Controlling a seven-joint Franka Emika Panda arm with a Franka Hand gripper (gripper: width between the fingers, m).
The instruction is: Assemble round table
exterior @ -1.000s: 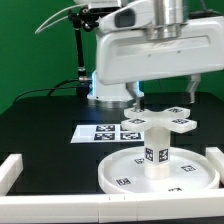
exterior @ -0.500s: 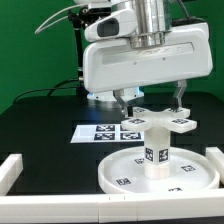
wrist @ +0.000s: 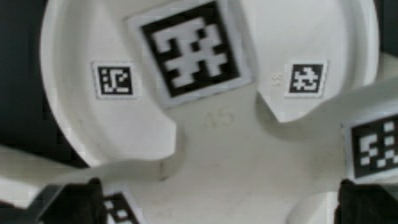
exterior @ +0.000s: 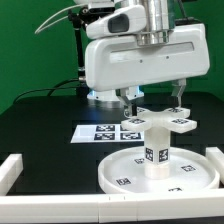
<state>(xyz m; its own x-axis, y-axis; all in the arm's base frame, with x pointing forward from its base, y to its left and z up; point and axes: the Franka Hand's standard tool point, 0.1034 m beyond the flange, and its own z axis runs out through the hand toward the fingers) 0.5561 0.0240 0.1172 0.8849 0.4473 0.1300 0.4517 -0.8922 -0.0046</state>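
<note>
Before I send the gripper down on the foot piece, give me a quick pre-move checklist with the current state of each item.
1. Gripper open: ok, the jaws stand wide apart.
2. Gripper empty: ok, nothing hangs between the fingers.
3. Gripper over the foot piece: ok, one finger shows on either side, just above it.
4. Foot piece on the leg: ok, it sits on top of the upright leg; whether it is fully seated, cannot tell.
5. Leg standing in the disc: ok, upright near the middle.
6. Fingers clear of the foot's arms: cannot tell, the wrist view is too close and blurred.
</note>
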